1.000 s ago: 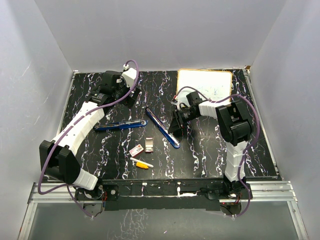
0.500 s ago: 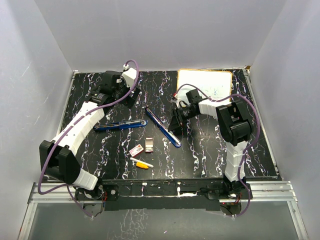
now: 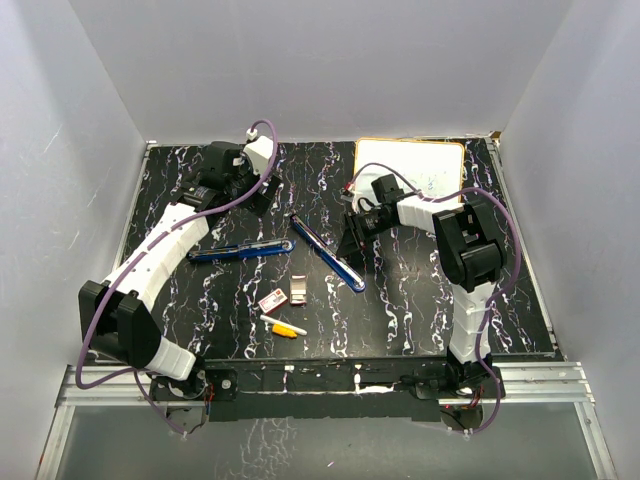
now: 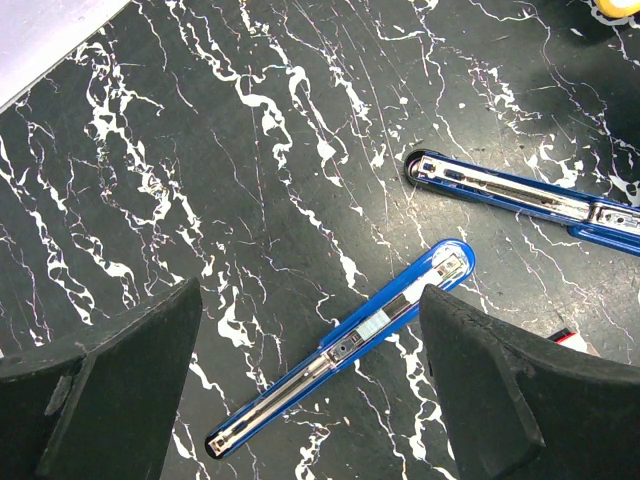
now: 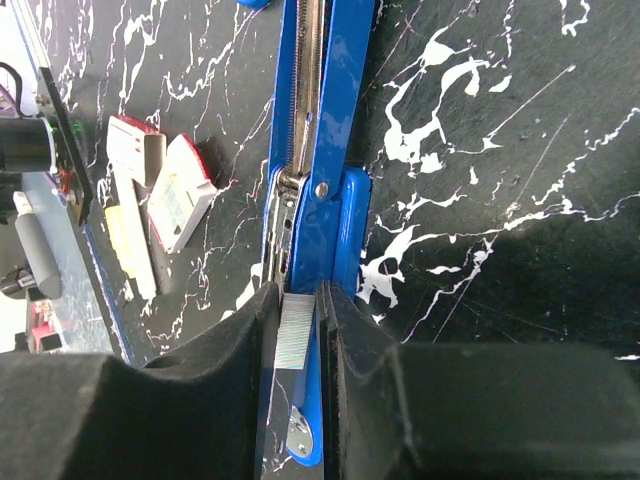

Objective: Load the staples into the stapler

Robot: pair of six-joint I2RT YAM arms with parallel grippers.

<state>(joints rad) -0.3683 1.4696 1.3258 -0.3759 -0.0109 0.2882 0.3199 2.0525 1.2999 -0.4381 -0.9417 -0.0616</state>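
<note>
Right tool is clenched on a staple strip. The short silvery strip is pinched between both fingers and sits right over the hinged end of the stapler, in line with its open metal channel. Can't tell if the strip touches the channel yet.

The stapler is long and blue and lies flat and opened on the table. It runs diagonally, far end toward the back, hinged end nearer the arms.

Left tool is released, fingers spread wide, holding nothing. It hangs above the table near the stapler's far end, on the left-arm side.

Other stapler is also blue, also opened with its rail showing. It lies on the left-arm side of the stapler, and its closest tip is near the stapler's far end without touching.

The red-and-white box is in two pieces side by side. It sits beside the stapler's hinged half on the left-arm side, apart from it.

Marker, yellow and white, is just past the box, further from the stapler toward the arm bases.

Whiteboard, yellow-rimmed, lies flat beyond the stapler toward the back, on the right-arm side and well apart.
</note>
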